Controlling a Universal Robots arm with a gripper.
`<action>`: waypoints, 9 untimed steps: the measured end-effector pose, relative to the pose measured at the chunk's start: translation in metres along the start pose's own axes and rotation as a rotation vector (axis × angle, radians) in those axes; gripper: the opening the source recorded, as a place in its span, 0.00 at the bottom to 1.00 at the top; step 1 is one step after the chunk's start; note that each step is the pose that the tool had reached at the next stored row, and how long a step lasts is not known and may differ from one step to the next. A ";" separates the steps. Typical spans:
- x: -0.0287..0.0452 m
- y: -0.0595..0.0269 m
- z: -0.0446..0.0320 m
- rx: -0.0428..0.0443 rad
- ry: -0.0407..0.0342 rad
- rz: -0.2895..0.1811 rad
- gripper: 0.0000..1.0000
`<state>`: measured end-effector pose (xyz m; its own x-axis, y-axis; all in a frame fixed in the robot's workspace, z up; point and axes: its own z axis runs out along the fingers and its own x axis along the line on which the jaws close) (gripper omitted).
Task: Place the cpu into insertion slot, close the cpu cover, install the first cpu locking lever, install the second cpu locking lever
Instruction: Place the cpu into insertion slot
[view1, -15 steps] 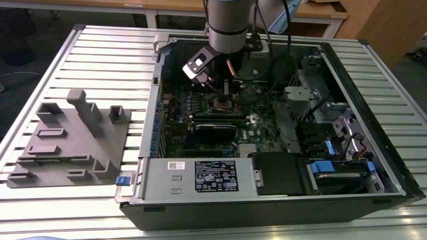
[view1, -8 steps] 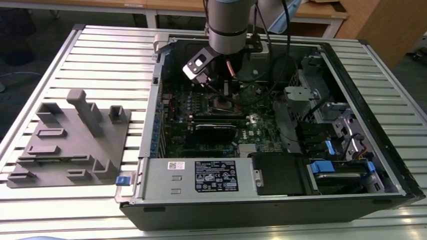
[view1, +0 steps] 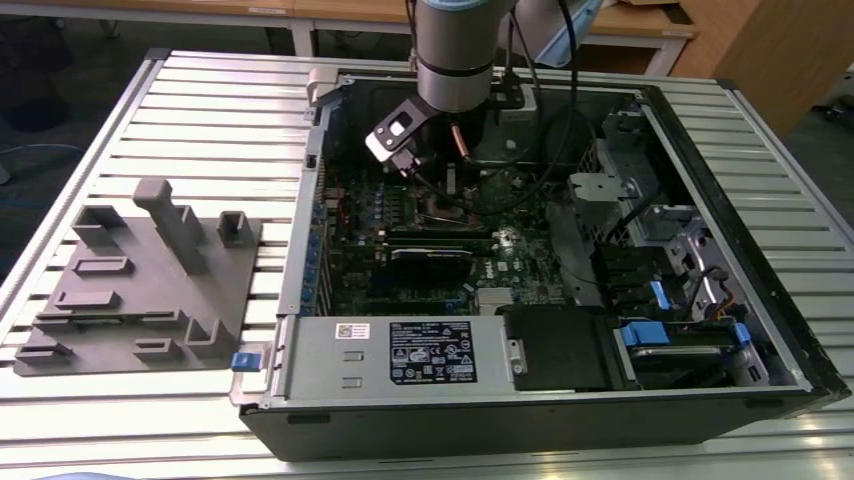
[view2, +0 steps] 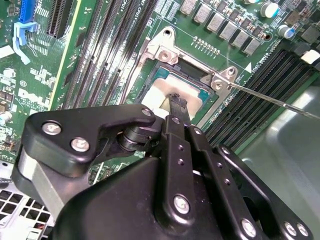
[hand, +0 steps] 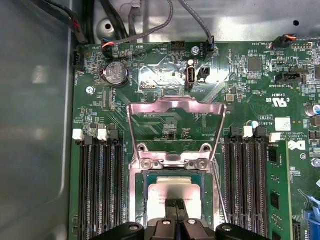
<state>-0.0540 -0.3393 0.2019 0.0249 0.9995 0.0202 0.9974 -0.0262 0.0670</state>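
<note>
The cpu (hand: 172, 189), a pale silvery square chip, lies flat in the insertion slot (hand: 136, 192) on the green board; both wrist views show it (view2: 162, 92). The cpu cover (hand: 175, 105), a silvery frame with a large window, stands swung open beyond the slot. My gripper (hand: 176, 204) hovers right over the chip, its black fingertips (view2: 175, 98) pressed together with nothing between them. A thin locking lever (view2: 270, 100) sticks out sideways from the slot's corner. In the exterior view my gripper (view1: 430, 192) reaches down into the open computer case above the slot (view1: 447, 212).
Black memory slots (hand: 100, 185) flank the socket on both sides. Cables (hand: 150, 30) run along the case wall behind the board. A power supply (view1: 400, 352) and drive bays (view1: 667, 340) fill the case's near side. A grey fixture block (view1: 140, 280) lies on the table at the exterior view's left.
</note>
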 end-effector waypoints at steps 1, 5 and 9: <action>0.0000 0.0000 0.0006 -0.0001 0.0001 0.000 0.11; -0.0002 -0.0003 0.0026 0.0005 -0.0009 0.001 0.11; -0.0001 -0.0002 0.0030 0.0000 -0.0002 0.001 0.11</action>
<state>-0.0540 -0.3393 0.1989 0.0257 0.9995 0.0200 0.9974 -0.0270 0.0670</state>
